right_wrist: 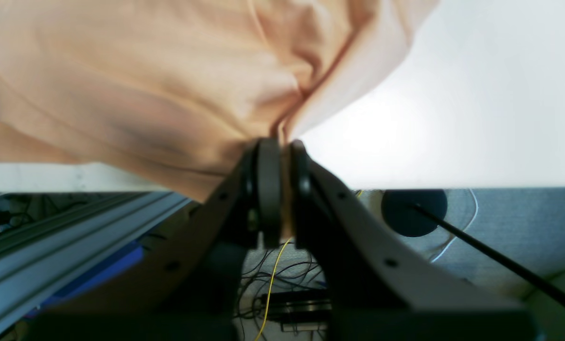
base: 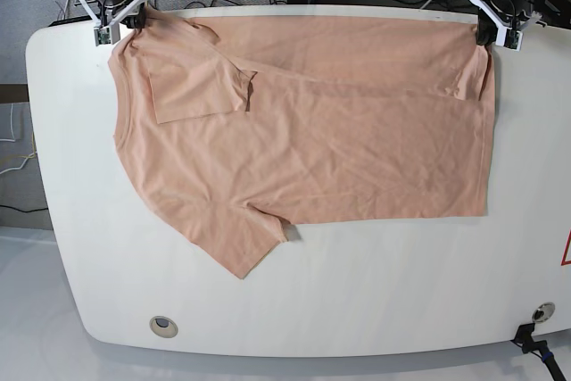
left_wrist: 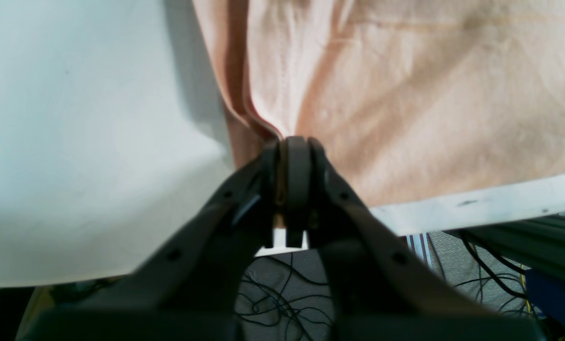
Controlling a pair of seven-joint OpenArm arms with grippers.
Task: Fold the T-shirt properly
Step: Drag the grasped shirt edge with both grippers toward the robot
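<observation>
The peach T-shirt (base: pixel 303 131) lies spread across the white table (base: pixel 375 292), its far edge along the table's back rim. One sleeve (base: pixel 198 85) is folded onto the body; the other sleeve (base: pixel 241 238) sticks out toward the front. My left gripper (left_wrist: pixel 294 142) is shut on the shirt's far right corner (left_wrist: pixel 273 128); it also shows in the base view (base: pixel 489 31). My right gripper (right_wrist: pixel 282 144) is shut on the far left corner (right_wrist: pixel 282 123), and also shows in the base view (base: pixel 120 20). Both pinched corners are bunched and lifted slightly.
The table's back edge (left_wrist: pixel 476 203) runs right behind both grippers. Behind it are aluminium frame rails (right_wrist: pixel 74 227), cables (left_wrist: pixel 273 303) on the floor and a dark round base (right_wrist: pixel 412 213). Two round holes (base: pixel 162 326) sit near the table's front edge.
</observation>
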